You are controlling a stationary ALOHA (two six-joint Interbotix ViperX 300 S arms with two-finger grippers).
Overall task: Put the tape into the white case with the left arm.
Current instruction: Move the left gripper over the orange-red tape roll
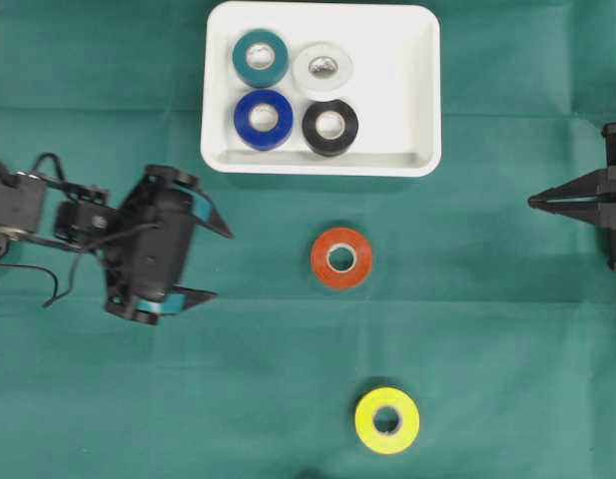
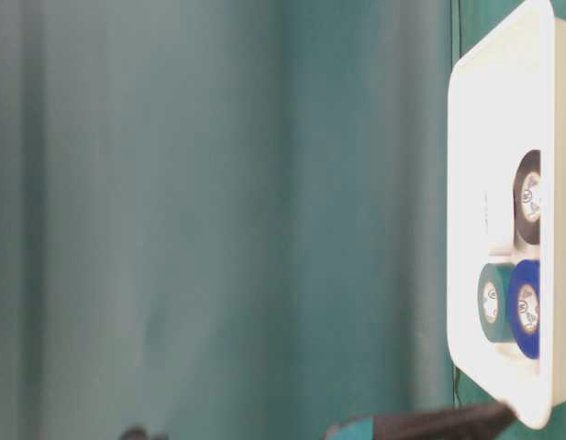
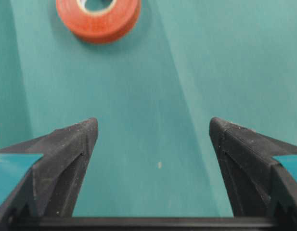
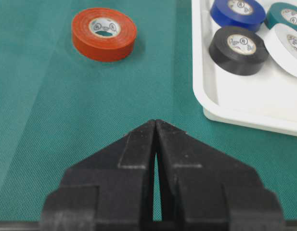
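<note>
The left gripper (image 1: 224, 263) hovers over the green bench (image 1: 487, 349), fingers spread wide and holding nothing, pointing at the orange tape (image 1: 340, 258), which lies flat to its right, well apart. The white case (image 1: 417, 100) sits beyond it, holding teal, white, blue and black rolls. A yellow tape (image 1: 386, 420) lies nearer. The right gripper (image 1: 533, 202) waits at the right edge, fingers pressed together.

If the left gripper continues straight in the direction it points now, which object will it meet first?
Most likely the orange tape roll. The left gripper is open and points toward it, with only bare green cloth between in the left wrist view. Its height above the cloth is unclear.
</note>
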